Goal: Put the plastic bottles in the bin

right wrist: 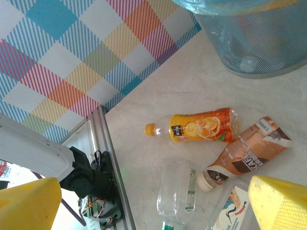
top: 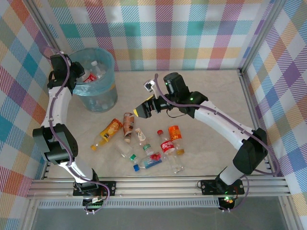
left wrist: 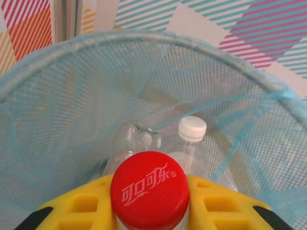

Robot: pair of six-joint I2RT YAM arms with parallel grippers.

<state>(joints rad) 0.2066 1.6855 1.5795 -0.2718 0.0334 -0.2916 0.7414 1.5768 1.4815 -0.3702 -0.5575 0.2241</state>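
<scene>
Your left gripper (left wrist: 149,211) clamps the red-capped clear plastic bottle (left wrist: 149,189) below its cap, over the round blue-lined bin (left wrist: 62,96). Expect it to be light and crushable. Your right gripper (right wrist: 153,201) is spread, empty.

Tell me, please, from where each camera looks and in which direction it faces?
Top external: above and behind the arms, facing down on the table; both arms show whole, left gripper over the bin, right gripper above loose bottles.
Left wrist: on the left arm, facing into the bin; its yellow fingers clamp a red-capped bottle.
Right wrist: on the right arm, facing down at the table; its yellow fingers stand apart.
Shared: top and right wrist both show the orange bottle and the bin.
</scene>
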